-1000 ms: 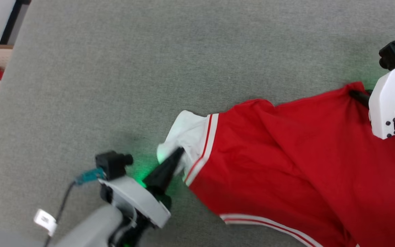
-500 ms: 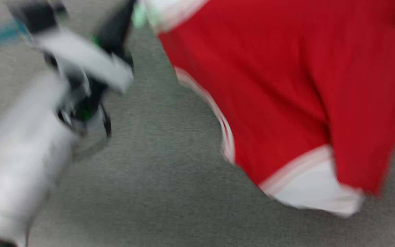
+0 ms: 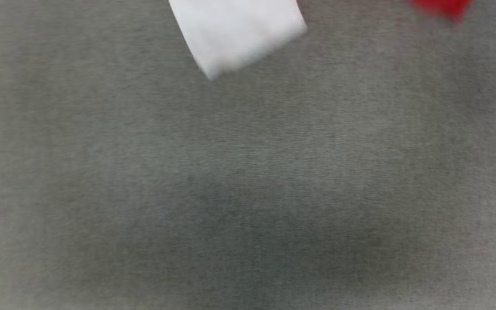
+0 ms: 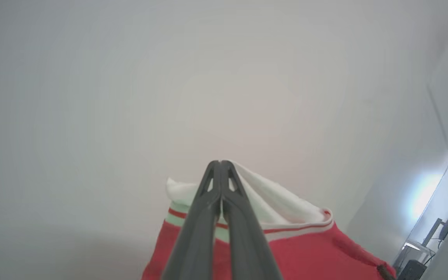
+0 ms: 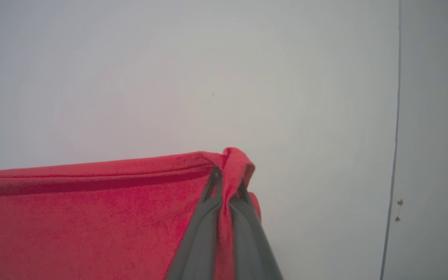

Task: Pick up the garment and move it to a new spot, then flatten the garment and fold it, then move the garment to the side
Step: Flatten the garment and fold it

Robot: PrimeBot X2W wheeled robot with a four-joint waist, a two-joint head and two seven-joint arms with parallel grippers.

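Looking along your left gripper (image 4: pixel 220 165), you find its two dark fingers pressed together and clamped on the garment (image 4: pixel 309 252), pinching it at the white cuff panel (image 4: pixel 274 204) just above the thin red-and-white stripes. The red cloth drops away below the fingers toward the bottom edge of that view. Behind it is a pale wall (image 4: pixel 224 77), with some dark equipment (image 4: pixel 412 268) low in the right corner, too small to identify. Your right gripper (image 5: pixel 228 181) is likewise clenched on the garment, nipping a small fold of its red edge that sticks up between and above the fingertips. From there the red fabric stretches off to the left of the right wrist view with its top edge nearly straight, again against a pale wall crossed by a thin dark line (image 5: pixel 397 116) on the right. Your head view is blurred and looks down on a grey surface (image 3: pixel 248 193). A white panel of the garment pokes in at its top edge, and a scrap of red shows at the top right. A soft dark shadow lies on the grey low in the middle.
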